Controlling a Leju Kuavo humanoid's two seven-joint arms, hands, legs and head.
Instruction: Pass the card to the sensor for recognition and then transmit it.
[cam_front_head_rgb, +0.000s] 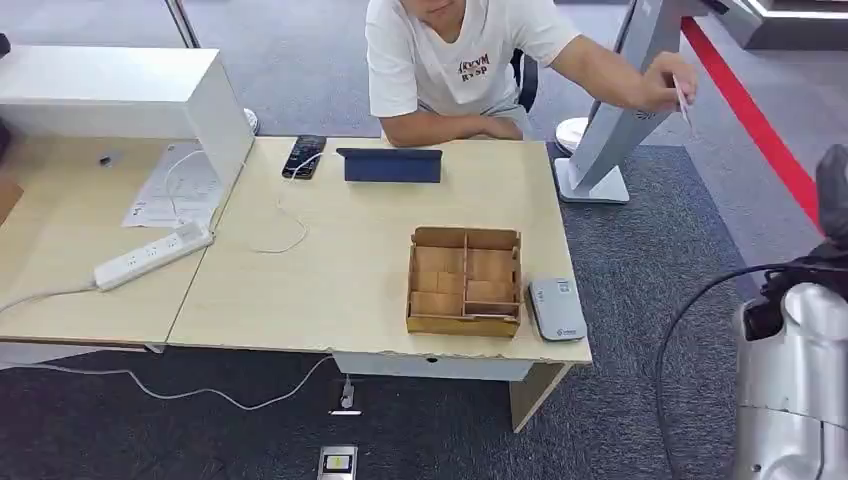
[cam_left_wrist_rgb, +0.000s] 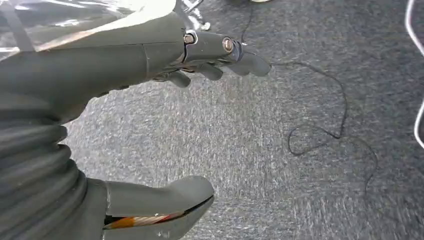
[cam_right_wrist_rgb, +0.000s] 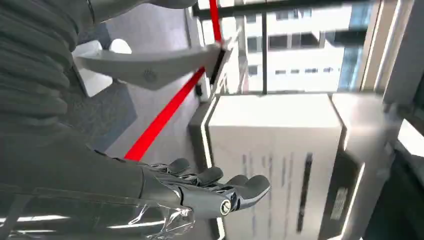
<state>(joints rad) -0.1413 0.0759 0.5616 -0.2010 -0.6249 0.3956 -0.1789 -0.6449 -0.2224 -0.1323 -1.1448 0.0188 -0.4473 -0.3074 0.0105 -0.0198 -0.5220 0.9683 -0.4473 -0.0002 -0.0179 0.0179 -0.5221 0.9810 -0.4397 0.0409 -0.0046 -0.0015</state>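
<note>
Office or demonstration hall. Indicators: grey carpet (cam_front_head_rgb: 650, 260) with a red floor stripe (cam_front_head_rgb: 750, 110); wooden desks (cam_front_head_rgb: 330, 260) carrying a power strip (cam_front_head_rgb: 152, 256), papers (cam_front_head_rgb: 175, 190) and a phone (cam_front_head_rgb: 303, 156); a kiosk (cam_front_head_rgb: 620, 110) at far right; large windows (cam_right_wrist_rgb: 300, 50).

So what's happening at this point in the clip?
A seated person holds a card out to the side, beside a grey stand. The robot holds nothing: its left hand hangs open over carpet, and its right hand is raised and open. On the table sit a wooden tray and a grey sensor.
</note>
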